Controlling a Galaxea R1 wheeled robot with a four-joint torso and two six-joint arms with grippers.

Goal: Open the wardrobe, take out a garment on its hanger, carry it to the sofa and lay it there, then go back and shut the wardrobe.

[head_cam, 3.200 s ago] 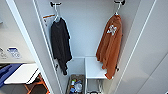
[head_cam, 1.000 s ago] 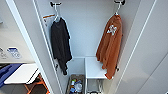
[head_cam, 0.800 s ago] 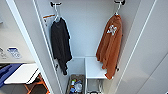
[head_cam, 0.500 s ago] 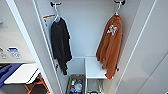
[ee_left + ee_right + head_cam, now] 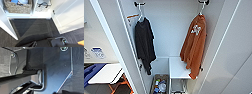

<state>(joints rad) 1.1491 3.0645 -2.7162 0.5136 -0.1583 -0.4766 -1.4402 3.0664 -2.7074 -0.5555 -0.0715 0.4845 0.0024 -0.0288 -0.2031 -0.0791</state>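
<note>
The wardrobe point(image 5: 170, 32) stands open, both doors swung outward, and the head view looks straight into its interior. At the far left, outside the cabinet, a white table point(image 5: 105, 73) with orange legs sits low beside the left door point(image 5: 114, 50). Inside, on the left, a black shirt point(image 5: 144, 43) hangs from a dark hook near the top. Below and toward the centre, a woven basket point(image 5: 159, 83) holding small items rests on the wardrobe floor, next to a white inner shelf point(image 5: 177, 67). On the right, the garment point(image 5: 194, 47), a rust-orange shirt with a white printed mark, hangs on its hanger point(image 5: 202, 8), whose hook sits over a dark fitting at the top; the lower hem reaches past the shelf edge. The right door point(image 5: 234, 50) lies at the far right. The left wrist view shows the basket and dark carpet point(image 5: 37, 28) in front of the cabinet base. The left hand is empty; the state of the right hand cannot be told from these views. Judged from the open doors and the shirt on its hook, the opening step is complete and removal has not begun. Risks: the hanger hook may catch on its fitting if drawn outward before being lifted clear; loose fabric may slide off the hanger if gripped by cloth alone; the long hem may drag across the shelf or snag the right door.
</note>
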